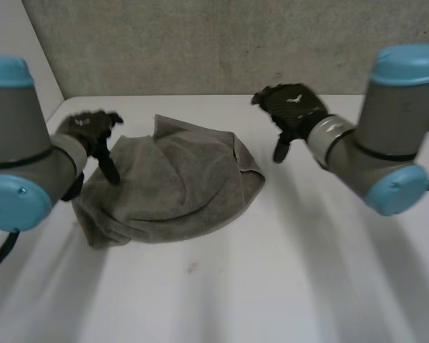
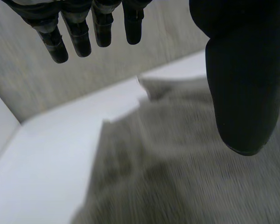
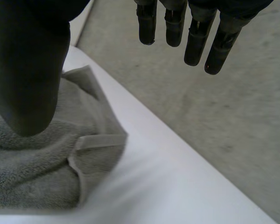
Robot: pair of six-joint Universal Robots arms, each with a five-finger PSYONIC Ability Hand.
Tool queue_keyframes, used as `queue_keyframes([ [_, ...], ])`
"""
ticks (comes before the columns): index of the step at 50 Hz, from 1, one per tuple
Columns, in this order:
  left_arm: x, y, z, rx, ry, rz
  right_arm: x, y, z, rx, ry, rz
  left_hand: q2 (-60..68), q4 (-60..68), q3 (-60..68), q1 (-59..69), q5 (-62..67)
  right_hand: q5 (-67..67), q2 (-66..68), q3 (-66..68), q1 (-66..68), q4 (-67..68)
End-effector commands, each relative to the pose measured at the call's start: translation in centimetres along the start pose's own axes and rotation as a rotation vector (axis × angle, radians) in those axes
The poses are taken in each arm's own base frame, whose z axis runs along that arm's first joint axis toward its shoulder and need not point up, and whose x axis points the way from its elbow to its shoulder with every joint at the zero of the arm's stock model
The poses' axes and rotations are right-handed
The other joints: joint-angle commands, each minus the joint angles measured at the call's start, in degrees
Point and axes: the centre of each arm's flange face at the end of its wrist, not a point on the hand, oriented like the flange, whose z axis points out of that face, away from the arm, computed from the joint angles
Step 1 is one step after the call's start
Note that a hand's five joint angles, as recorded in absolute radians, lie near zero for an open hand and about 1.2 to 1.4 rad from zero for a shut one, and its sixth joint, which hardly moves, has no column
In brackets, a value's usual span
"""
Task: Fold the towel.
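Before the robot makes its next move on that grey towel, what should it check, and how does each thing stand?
1. Towel spread flat: not ok. The towel lies in a rumpled heap.
2. Towel fully on the table: ok. All of it rests on the white table.
3. Left hand free: ok. The left hand is over the towel's left edge, its fingers straight and gripping nothing.
4. Right hand free: ok. The right hand is open, beside the towel's right edge and apart from it.
5. Corners findable: cannot tell. One hemmed corner shows near the right hand; I cannot make out the others in the folds.
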Motion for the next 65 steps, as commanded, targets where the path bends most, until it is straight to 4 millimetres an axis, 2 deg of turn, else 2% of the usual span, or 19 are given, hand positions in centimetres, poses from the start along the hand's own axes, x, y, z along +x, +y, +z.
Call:
queue_keyframes([
  [1, 0.0, 4.4, 0.5, -0.107, -0.004, 0.007, -3.5, 3.7, 4.6, -0.001, -0.088, -0.016, 0.4, 0.5, 0.4, 0.0, -1.8, -3.4, -3.9, -4.2, -1.6, -4.9],
  [5, -1.2, 6.5, 0.2, -0.137, -0.033, 0.017, -4.1, 5.9, 6.2, -0.024, -0.108, -0.056, 0.4, 0.5, 0.4, 0.0, -1.8, -3.4, -3.9, -4.2, -1.6, -4.9],
  [11, -1.8, 8.4, -1.0, -0.129, -0.052, 0.049, -4.5, 7.6, 7.2, -0.046, -0.122, -0.145, 0.4, 0.5, 0.4, 0.0, -1.8, -3.4, -3.9, -4.2, -1.6, -4.9],
  [13, -1.8, 8.7, -1.3, -0.12, -0.053, 0.055, -4.8, 8.8, 7.7, -0.058, -0.124, -0.212, 0.4, 0.5, 0.4, 0.0, -1.8, -3.4, -3.9, -4.2, -1.6, -4.9],
  [25, -1.7, 9.8, -1.9, -0.096, -0.057, 0.07, -4.9, 10.4, 8.3, -0.066, -0.113, -0.358, 0.8, 0.9, 0.7, 0.3, -1.4, -3.4, -3.9, -4.2, -1.6, -4.9],
  [32, -1.6, 10.2, -1.8, -0.109, -0.055, 0.076, -5.1, 11.3, 8.6, -0.063, -0.111, -0.433, 2.1, 2.2, 2.1, 1.7, -0.1, 6.1, 5.5, 5.3, 7.9, 4.6],
  [41, -1.6, 10.3, -1.6, -0.104, -0.055, 0.075, -4.7, 11.6, 9.2, -0.04, -0.052, -0.491, 5.2, 5.3, 5.1, 4.7, 3.0, 13.3, 12.8, 12.6, 15.2, 11.8],
  [43, -1.6, 10.3, -1.3, -0.086, -0.058, 0.076, -4.6, 11.5, 9.3, -0.032, -0.042, -0.501, 10.4, 10.5, 10.3, 9.9, 8.2, 15.7, 15.1, 14.9, 17.5, 14.2],
  [56, -1.6, 10.6, -0.8, -0.065, -0.061, 0.085, -4.7, 11.2, 9.5, -0.005, -0.035, -0.541, 18.1, 18.2, 18.1, 17.7, 15.9, 36.9, 36.3, 36.1, 38.7, 35.4],
  [65, -1.6, 10.6, -0.8, -0.064, -0.06, 0.111, -4.6, 10.6, 9.5, 0.005, -0.03, -0.541, 18.4, 18.6, 18.4, 18.0, 16.3, 34.9, 34.3, 34.1, 36.7, 33.4],
])
